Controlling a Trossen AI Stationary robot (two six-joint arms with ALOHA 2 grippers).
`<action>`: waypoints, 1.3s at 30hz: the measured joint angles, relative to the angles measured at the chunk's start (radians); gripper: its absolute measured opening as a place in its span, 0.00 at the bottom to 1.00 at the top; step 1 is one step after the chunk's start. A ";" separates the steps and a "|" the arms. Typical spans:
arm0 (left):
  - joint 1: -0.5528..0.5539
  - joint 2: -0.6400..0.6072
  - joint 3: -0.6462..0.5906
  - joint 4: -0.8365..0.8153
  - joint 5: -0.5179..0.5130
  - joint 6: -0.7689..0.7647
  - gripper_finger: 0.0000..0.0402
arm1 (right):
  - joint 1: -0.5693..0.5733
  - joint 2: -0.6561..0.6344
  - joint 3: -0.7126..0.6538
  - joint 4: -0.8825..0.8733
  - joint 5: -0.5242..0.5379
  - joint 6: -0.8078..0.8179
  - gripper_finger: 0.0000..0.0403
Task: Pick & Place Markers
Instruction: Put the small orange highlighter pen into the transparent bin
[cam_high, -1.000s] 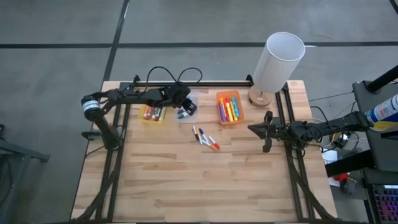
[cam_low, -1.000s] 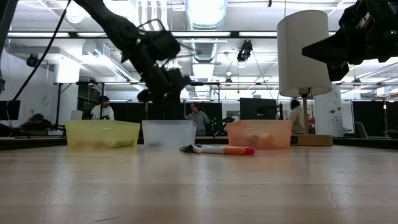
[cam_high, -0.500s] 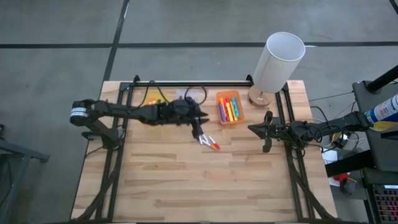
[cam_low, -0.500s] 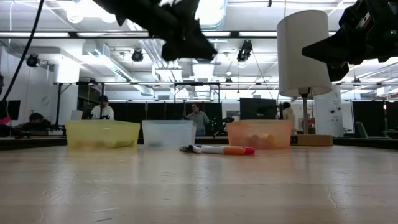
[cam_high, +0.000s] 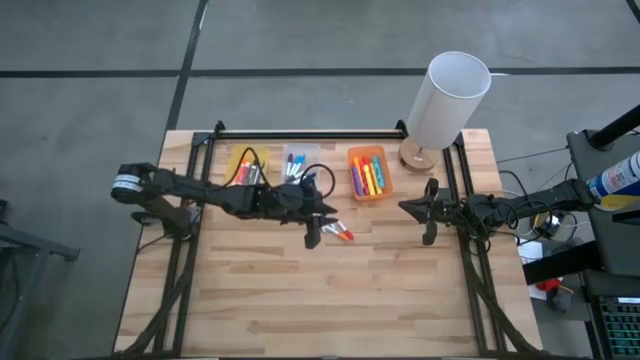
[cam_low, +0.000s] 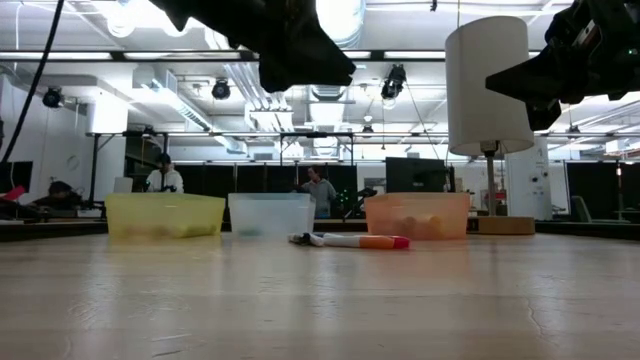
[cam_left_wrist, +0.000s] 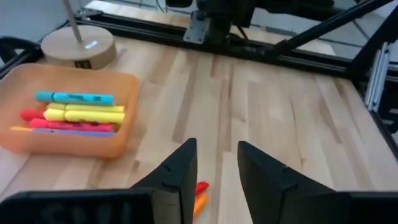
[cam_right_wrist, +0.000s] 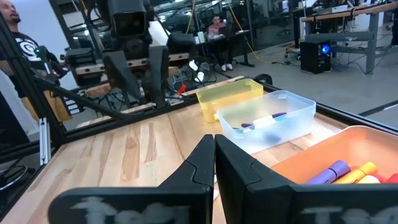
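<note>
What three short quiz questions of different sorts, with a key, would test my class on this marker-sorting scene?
1. True or false: the left end effector is open above loose markers on the table.
2. Which bin holds highlighters beside the lamp: A yellow bin, B clear bin, C orange bin?
3. Fill in: the right end effector is ____.

Key: 1 true; 2 C; 3 shut.

Several colourful markers (cam_high: 368, 178) lie flat, side by side, in the orange bin. A few loose markers (cam_high: 341, 233) lie on the counter; others fill the yellow and clear bins.
</note>
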 joint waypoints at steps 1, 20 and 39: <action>-0.006 0.000 -0.004 0.013 0.000 0.000 0.28 | 0.000 0.000 0.000 0.000 0.000 0.000 0.02; -0.045 0.000 -0.028 0.128 0.041 -0.006 0.28 | 0.000 0.000 0.000 0.000 0.000 0.000 0.02; -0.052 0.024 -0.028 0.155 0.077 0.023 0.28 | 0.000 0.001 0.000 0.000 0.000 0.000 0.02</action>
